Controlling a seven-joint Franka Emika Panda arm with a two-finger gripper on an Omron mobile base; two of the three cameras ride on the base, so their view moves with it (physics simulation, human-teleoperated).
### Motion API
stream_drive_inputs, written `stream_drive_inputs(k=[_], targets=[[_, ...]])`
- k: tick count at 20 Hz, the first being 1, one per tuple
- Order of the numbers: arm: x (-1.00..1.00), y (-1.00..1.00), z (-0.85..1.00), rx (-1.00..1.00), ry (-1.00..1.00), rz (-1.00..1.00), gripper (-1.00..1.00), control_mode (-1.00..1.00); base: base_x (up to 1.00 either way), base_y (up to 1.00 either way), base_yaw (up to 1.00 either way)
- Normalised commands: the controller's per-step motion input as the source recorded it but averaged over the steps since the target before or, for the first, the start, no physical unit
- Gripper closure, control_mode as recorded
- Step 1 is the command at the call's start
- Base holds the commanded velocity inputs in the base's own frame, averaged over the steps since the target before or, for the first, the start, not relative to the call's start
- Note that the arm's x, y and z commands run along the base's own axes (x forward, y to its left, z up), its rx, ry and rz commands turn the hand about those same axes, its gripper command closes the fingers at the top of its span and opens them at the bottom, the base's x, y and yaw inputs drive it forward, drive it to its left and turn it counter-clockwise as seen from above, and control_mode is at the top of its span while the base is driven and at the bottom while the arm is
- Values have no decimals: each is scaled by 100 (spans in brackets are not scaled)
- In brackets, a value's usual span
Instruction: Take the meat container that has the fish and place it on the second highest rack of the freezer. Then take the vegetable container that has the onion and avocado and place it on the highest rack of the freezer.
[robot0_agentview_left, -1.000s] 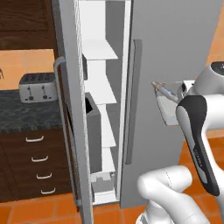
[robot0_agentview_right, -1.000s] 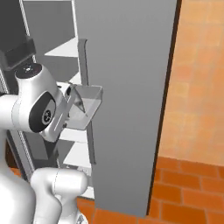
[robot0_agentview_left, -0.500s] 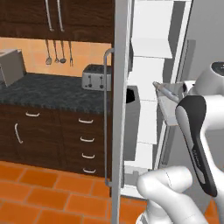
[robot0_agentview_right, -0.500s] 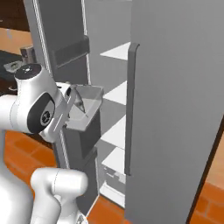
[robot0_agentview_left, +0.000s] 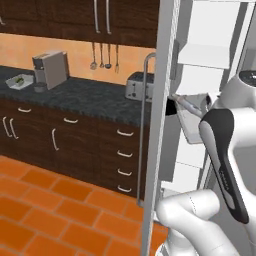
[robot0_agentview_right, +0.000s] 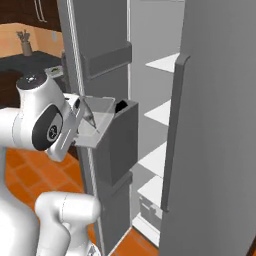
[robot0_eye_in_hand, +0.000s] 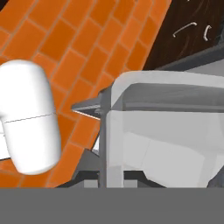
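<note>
My gripper (robot0_agentview_right: 80, 107) is clamped on the rim of the meat container (robot0_agentview_right: 98, 122), a pale, translucent grey tray with shallow sloped walls. The thin silvery-grey fish (robot0_agentview_left: 188, 104) lies along it, its pointed end poking past the rim. I hold it in the air beside the open door's edge of the freezer (robot0_agentview_right: 215, 130), level with the middle white shelves.

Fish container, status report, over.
Gripper shut on fish container, carried beside the arm. Freezer open, shelves ahead. Open door bin close alongside the container.
</note>
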Motion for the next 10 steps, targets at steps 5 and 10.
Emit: stream_drive_inputs(k=[5,10], targets=[[0,0,0,0,0,0,100,100,-20,-27,-15],[0,0,0,0,0,0,100,100,43,-31,-20]])
